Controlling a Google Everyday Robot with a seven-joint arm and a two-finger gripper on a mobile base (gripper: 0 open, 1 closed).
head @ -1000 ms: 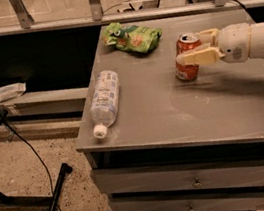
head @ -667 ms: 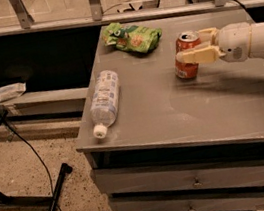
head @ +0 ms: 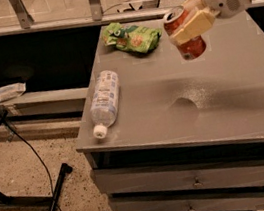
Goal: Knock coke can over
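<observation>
the gripper pinches the coke can around its middle and holds it tilted in the air above the table, well in from the left edge where the water bottle lies, likely to lay it on its side.

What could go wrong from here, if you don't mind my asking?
The gripper holds the coke can tilted in the air above the table. If released from there, the can could bounce and roll off an edge. It might also land upright, leaving it not knocked over, or roll into the green snack bag.
</observation>
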